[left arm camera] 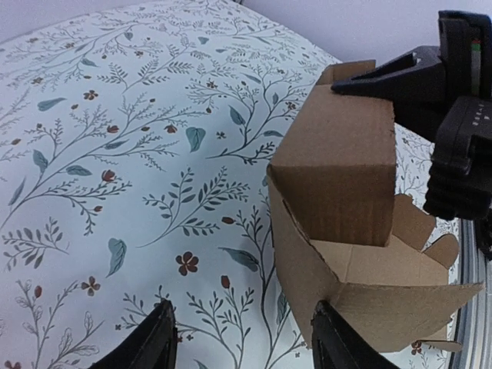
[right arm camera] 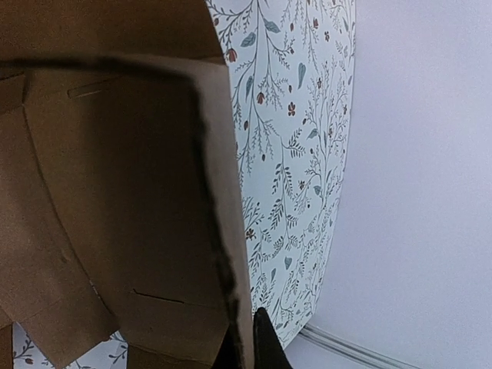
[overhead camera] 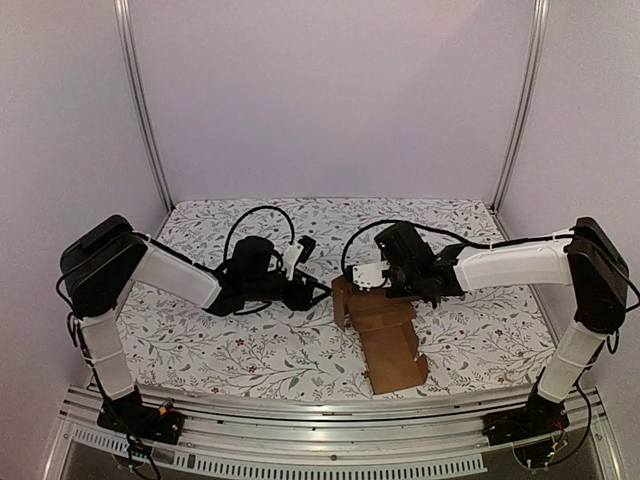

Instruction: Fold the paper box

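Brown cardboard sits mid-way across the floral table. At its left the left gripper hovers just beside the paper box, jaws apart and empty, likely ready to push a side wall upright. At its right the right gripper has its jaws clamped on a raised panel, apparently steadying the half-folded box

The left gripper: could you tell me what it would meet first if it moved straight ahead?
Most likely the paper box; its open lower wall lies just ahead of one finger, though depth is hard to judge.
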